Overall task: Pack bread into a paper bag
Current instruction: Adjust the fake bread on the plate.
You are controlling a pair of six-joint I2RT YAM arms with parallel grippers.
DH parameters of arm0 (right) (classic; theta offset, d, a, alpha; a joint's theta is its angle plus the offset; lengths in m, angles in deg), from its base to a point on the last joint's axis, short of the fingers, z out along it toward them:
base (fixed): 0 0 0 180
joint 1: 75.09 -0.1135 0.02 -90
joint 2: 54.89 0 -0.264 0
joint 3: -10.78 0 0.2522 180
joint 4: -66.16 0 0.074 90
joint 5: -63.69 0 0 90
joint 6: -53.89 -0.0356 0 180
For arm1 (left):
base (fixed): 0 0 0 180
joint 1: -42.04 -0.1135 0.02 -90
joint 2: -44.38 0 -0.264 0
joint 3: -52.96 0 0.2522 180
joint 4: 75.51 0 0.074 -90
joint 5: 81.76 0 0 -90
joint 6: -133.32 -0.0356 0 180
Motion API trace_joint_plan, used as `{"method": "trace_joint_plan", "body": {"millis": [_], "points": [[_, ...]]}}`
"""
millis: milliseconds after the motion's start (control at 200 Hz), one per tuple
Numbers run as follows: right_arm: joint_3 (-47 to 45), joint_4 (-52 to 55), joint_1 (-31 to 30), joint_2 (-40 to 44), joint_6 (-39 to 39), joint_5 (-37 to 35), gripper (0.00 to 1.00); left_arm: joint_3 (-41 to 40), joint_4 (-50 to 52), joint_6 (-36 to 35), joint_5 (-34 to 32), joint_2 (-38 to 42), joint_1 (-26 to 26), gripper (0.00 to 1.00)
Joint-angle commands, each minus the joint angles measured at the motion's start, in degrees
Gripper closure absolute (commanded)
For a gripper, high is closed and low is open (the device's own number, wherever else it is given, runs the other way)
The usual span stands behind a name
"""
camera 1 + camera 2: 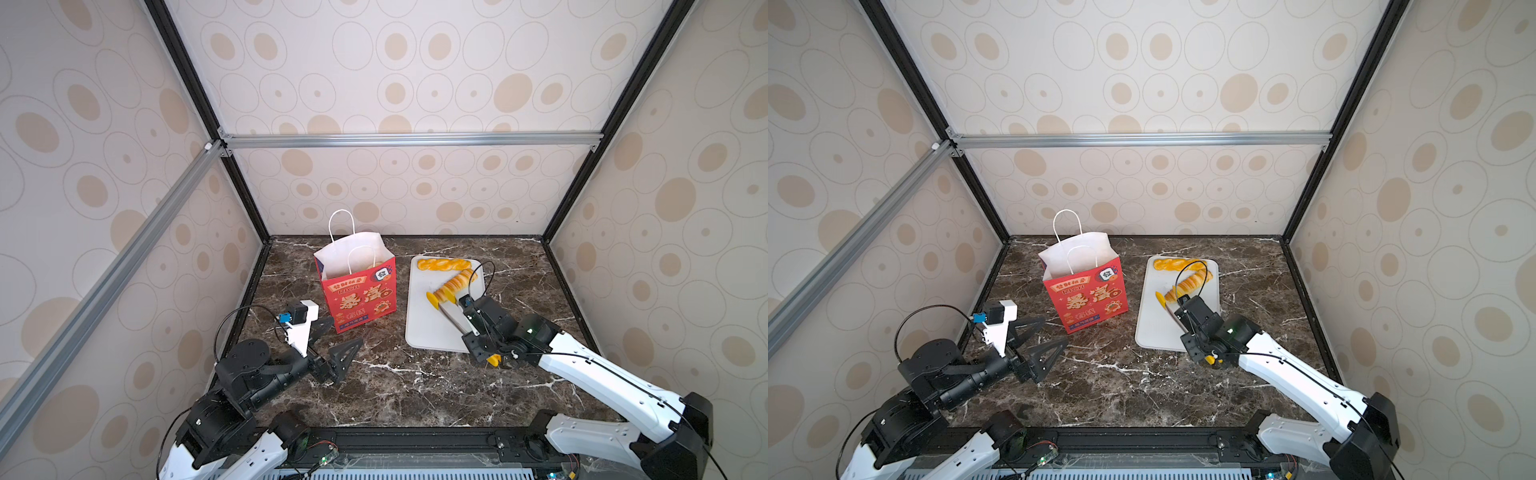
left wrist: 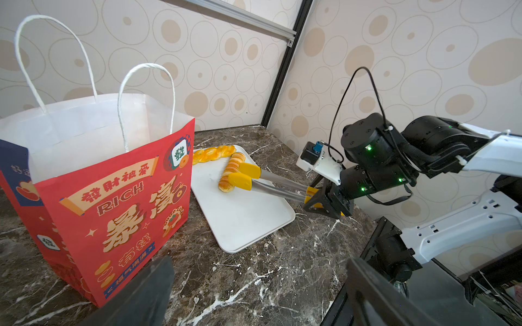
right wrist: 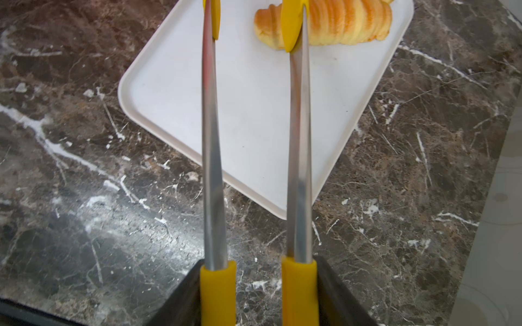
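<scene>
The red paper bag [image 1: 357,299] [image 1: 1086,295] [image 2: 113,183] stands upright and open at the table's middle-left. Two pieces of bread lie on the white tray [image 1: 428,332] [image 2: 248,220] to its right: a twisted stick [image 1: 442,264] [image 2: 213,153] at the far end and a ridged stick [image 1: 455,282] [image 2: 231,172] [image 3: 344,25] set diagonally. My right gripper [image 1: 478,332] [image 3: 258,282] is half open, holding the yellow handles of metal tongs [image 2: 276,186] [image 3: 210,169]. The tongs' yellow tips straddle the ridged stick's near end, one tip clear of it. My left gripper [image 1: 347,330] [image 2: 260,282] is open and empty by the bag's front left corner.
The dark marble table [image 1: 415,382] is walled in by patterned panels on black and aluminium framing at the left, back and right. The near half of the tray is bare. A black rail [image 1: 415,440] runs along the table's front edge.
</scene>
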Motion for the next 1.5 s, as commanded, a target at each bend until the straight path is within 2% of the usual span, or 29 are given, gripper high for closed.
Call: {"method": "trace_joint_plan", "body": {"millis": [0,325,486,611,801,876,1257,1412,1497], "points": [[-1.6,-6.2,4.4,-1.2,0.9,-1.2,0.42,0.3,-1.0,0.2,0.3,0.2,-0.4,0.02],[1.8,-10.1,7.2,-11.1,4.5,-2.4,0.41,0.3,-1.1,0.3,0.4,0.3,-0.3,0.01],[-0.2,-18.4,8.5,-10.9,6.9,5.9,0.41,0.4,-1.1,0.1,0.5,0.4,-0.4,0.01],[3.2,-19.1,10.6,-15.8,7.2,11.1,0.41,0.4,-1.1,0.2,0.8,0.5,-0.4,0.01],[12.3,-12.9,12.1,-26.6,6.5,16.0,0.42,0.3,-1.1,0.3,0.6,1.1,-0.4,0.02],[13.9,-9.4,12.1,-28.4,5.4,16.9,0.43,0.3,-1.1,0.4,0.7,1.2,-0.4,0.01],[0.4,-0.2,12.0,-8.9,-0.5,12.6,0.44,0.1,-1.5,0.6,1.5,1.8,-0.4,0.02],[-5.2,-5.0,11.6,5.6,-1.1,14.3,0.44,0.1,-1.6,0.7,1.5,2.0,-0.4,0.01],[-5.4,-3.1,11.5,10.3,-2.0,14.0,0.44,0.0,-1.6,0.8,1.7,1.7,-0.4,0.02]]}}
